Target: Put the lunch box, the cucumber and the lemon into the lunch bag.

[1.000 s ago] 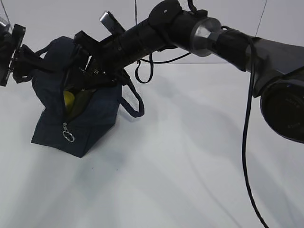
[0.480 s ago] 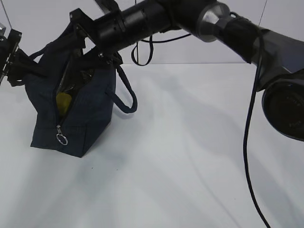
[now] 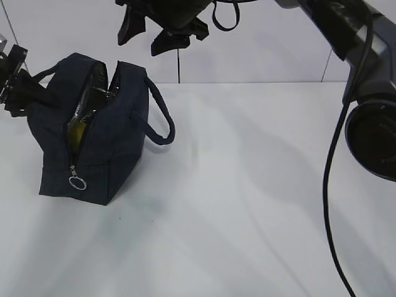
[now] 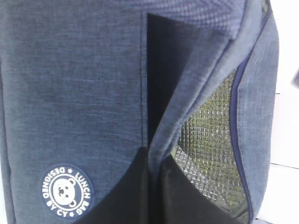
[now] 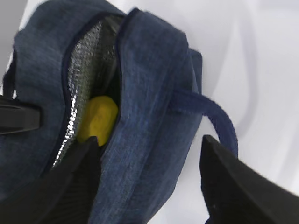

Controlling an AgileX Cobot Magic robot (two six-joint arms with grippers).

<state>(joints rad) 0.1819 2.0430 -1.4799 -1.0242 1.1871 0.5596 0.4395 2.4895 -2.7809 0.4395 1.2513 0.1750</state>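
Exterior view: right tool hangs above the bag, jaws spread wide, nothing between them, clear of the fabric. Right wrist view has both fingers dark and blurred in the lower corners. Left tool sits at the left frame edge, mostly cut off, pinched narrow on the bag's left side wall; in the left wrist view its dark fingers press against the fabric beside the round white logo. Bag stands upright on the white bench, top zipper open, silver lining showing. Lemon lies inside, partly hidden by the bag wall. Cucumber and lunch box can't be made out in the dark interior. Ring pull hangs at the near end. Near handle loops free. Plain white wall behind.
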